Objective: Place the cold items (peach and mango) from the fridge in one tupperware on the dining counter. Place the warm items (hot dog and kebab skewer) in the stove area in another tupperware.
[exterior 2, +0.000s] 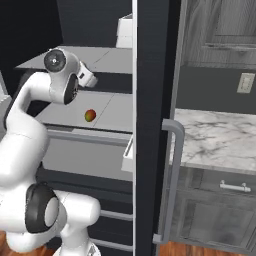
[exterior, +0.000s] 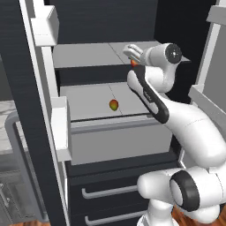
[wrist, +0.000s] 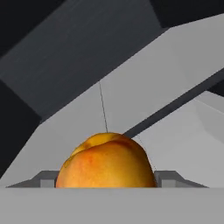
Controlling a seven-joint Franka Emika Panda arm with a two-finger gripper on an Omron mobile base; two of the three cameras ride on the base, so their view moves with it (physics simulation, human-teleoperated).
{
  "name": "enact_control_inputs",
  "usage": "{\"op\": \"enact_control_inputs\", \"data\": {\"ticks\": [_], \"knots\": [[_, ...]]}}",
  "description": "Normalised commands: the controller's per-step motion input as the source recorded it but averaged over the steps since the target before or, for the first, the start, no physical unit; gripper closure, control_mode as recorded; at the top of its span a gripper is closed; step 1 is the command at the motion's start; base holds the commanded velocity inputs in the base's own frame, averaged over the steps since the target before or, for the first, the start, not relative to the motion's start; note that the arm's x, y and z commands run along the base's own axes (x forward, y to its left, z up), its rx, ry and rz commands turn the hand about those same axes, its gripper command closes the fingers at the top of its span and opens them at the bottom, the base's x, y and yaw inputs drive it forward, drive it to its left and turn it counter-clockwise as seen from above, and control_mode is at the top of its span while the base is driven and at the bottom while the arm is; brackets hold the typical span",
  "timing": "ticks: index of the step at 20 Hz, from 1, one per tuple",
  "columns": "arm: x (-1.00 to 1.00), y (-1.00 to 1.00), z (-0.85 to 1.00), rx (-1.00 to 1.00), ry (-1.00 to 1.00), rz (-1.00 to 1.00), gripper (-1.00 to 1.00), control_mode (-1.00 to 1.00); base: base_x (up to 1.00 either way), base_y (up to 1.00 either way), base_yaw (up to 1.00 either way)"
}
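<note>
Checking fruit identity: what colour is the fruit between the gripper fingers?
Orange with yellow and reddish blush; the peach shows best in the hand view.

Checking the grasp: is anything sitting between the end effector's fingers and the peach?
Nothing: in the hand view the round orange peach sits right between the two dark fingers of the end effector, no object intervening.
</note>
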Motion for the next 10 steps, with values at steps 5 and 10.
{"op": "enact_control_inputs", "data": {"ticks": [5, 10], "knots": [[-1.00, -0.19, 0.00, -0.17, 0.02, 0.00, 1.00, -1.00, 0.00, 0.00, 0.00], [-1.00, -0.40, -0.10, -0.21, 0.04, 0.00, 1.00, -1.00, 0.00, 0.00, 0.00]]}}
